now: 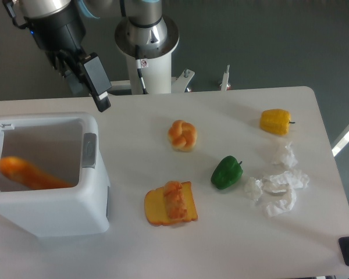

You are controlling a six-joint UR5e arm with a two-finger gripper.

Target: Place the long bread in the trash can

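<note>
Your hand (96, 87) hangs above the trash can's back right corner w/ nothing in it; fingers look parted, though you only see one clearly. The long bread (29, 173) lies blurred inside the trash can (52, 212), slanted across the grey interior, prob. mid-drop or just landing. Bun (182, 135), toast (170, 203), green pepper (226, 172) sit well apart on the worktop (221, 244), untouched, not part of the job.

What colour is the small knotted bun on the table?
Orange, paler at its folds; the small knotted bun shows in the fixed camera.
</note>
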